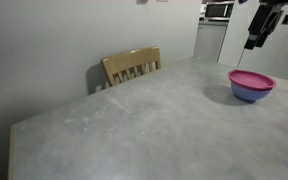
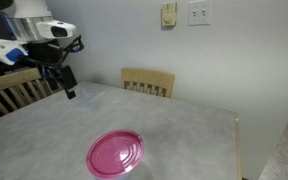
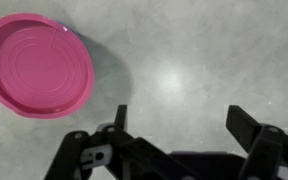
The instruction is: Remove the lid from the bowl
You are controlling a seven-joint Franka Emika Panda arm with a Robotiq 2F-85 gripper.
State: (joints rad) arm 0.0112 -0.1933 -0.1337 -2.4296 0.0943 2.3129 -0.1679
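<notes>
Nearest the wrist camera, the gripper (image 3: 177, 125) spans the lower edge of the frame, jaws spread wide with only bare table (image 3: 184, 60) between them. The lid (image 3: 39, 65) sits at upper left, capping the bowl (image 3: 70, 31), of which just a blue sliver shows. In an exterior view the gripper (image 1: 256, 40) hangs at upper right, above and apart from the bowl (image 1: 252, 94). The flat disc offers only a thin rim. An off-centre descent could shove or tip the light bowl, and a snug lid might drag it upward.
</notes>
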